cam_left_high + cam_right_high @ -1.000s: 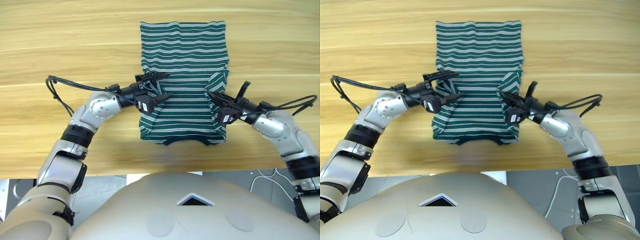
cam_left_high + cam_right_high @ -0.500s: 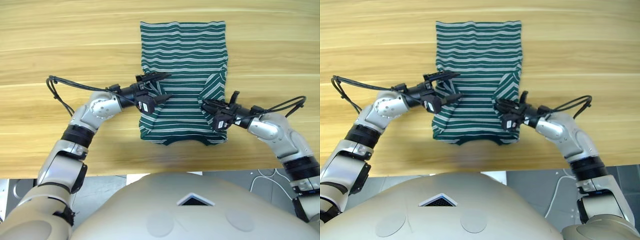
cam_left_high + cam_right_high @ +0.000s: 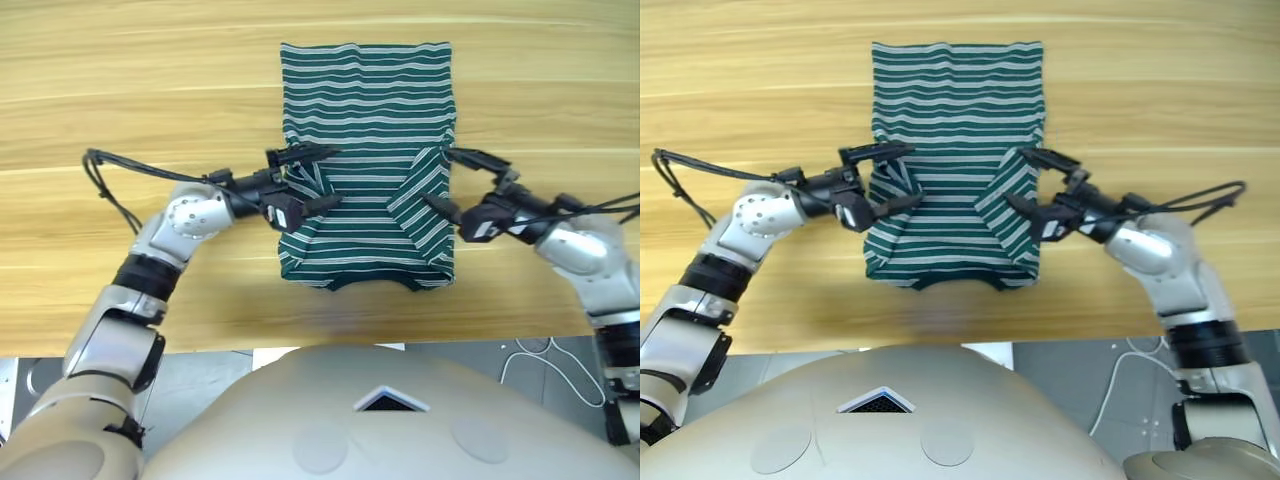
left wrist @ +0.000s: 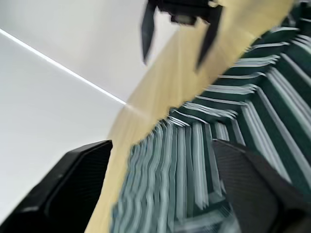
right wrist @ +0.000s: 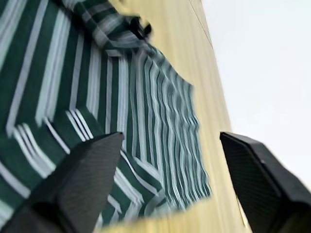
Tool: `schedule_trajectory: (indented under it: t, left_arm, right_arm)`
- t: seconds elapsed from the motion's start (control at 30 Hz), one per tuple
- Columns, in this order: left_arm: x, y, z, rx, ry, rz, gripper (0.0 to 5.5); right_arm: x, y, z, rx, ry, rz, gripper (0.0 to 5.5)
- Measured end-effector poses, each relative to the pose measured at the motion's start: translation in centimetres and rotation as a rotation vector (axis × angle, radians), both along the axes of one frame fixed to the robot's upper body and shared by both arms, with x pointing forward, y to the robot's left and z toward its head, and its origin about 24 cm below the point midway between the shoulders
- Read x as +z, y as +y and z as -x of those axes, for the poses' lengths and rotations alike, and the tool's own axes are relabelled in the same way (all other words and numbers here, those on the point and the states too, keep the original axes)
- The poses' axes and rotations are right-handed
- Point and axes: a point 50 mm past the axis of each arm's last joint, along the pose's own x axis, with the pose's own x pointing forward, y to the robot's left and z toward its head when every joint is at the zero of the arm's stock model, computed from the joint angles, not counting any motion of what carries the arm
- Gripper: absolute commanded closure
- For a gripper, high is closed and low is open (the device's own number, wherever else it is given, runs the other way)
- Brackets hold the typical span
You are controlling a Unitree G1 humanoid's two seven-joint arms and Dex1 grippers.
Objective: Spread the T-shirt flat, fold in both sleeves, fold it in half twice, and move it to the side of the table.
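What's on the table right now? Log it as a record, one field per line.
T-shirt: green striped, lying flat on the wooden table
Sleeves: both folded inward over the body
Halving folds: not yet done
Left end effector: open, at the shirt's left edge
Right end effector: open, at the shirt's right edge

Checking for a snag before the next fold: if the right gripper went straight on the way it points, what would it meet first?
Most likely the T-shirt: the open right gripper points at its folded-in sleeve. Its height above the cloth is unclear.
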Motion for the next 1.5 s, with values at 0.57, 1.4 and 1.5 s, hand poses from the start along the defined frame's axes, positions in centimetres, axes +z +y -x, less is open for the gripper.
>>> schedule_trajectory:
  t: [0.57,1.4,1.5]
  left_arm:
    - [-0.9,6.1,6.7,-0.044,0.227,-0.363,0.73]
    - [-2.9,3.8,6.5,-0.169,0.225,-0.325,3.53]
    - [-3.2,3.3,6.2,-0.174,0.228,-0.316,4.01]
  right_arm:
    - [-2.5,-3.0,7.9,0.169,0.372,0.248,0.53]
    - [-4.9,-1.3,6.5,0.202,0.361,0.209,5.0]
    - [-5.1,-1.2,6.6,0.203,0.366,0.206,5.45]
